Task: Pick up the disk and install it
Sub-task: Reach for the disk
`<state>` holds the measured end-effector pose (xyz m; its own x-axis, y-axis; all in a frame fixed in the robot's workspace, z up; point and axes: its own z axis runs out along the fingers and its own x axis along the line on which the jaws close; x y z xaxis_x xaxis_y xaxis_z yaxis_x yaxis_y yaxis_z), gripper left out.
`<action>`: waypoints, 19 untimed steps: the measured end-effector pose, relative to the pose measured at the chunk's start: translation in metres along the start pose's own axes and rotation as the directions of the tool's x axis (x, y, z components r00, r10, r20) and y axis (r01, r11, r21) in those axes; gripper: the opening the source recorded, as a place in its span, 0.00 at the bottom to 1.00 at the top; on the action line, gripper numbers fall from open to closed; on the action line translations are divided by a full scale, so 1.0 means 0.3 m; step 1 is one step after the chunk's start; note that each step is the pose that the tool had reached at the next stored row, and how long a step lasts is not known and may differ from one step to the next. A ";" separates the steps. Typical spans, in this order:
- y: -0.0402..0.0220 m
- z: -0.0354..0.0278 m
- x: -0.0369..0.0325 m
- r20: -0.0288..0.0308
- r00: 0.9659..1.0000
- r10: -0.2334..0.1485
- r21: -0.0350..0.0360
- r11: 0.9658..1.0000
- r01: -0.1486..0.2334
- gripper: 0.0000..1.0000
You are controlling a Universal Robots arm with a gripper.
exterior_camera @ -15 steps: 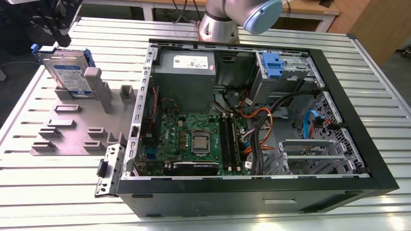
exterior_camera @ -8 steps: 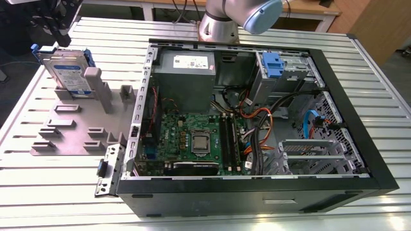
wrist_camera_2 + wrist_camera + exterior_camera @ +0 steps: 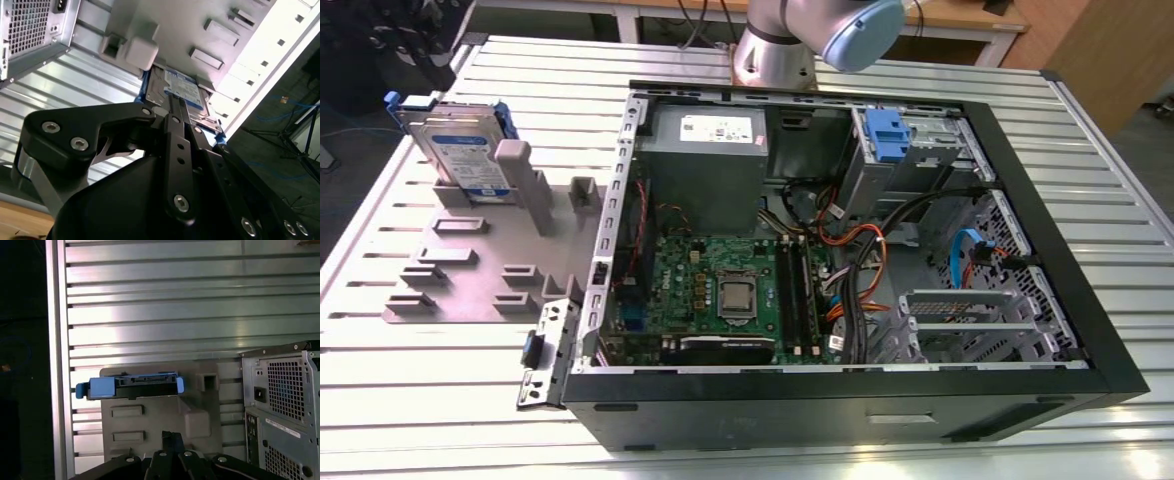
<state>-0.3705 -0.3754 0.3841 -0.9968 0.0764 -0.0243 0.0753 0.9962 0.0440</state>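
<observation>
In the exterior view the disk (image 3: pixel 458 150) stands on edge in a grey holder (image 3: pixel 467 270) on the worktop (image 3: pixel 414 400). It sits at the exterior view's left of the open case (image 3: pixel 854 412), apart from it and not yet picked up. The arm (image 3: pixel 781 45) rises behind the case.

In the second wrist view the gripper (image 3: pixel 172 112) points toward the disk, which is seated between the holder's posts. The gripper is shut.

In the first wrist view the disk's blue-framed edge faces the camera and the gripper seems to hang apart from it, holding nothing. The step in hand looks like the approach for pickup. That grasp calls for squaring up on the exposed edge, clear of the posts.
</observation>
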 end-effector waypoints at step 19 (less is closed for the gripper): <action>0.016 0.006 0.057 -0.002 1.000 0.000 0.000 1.000 0.000 0.11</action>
<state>-0.3872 -0.3692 0.3820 -0.9968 0.0764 -0.0223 0.0754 0.9962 0.0438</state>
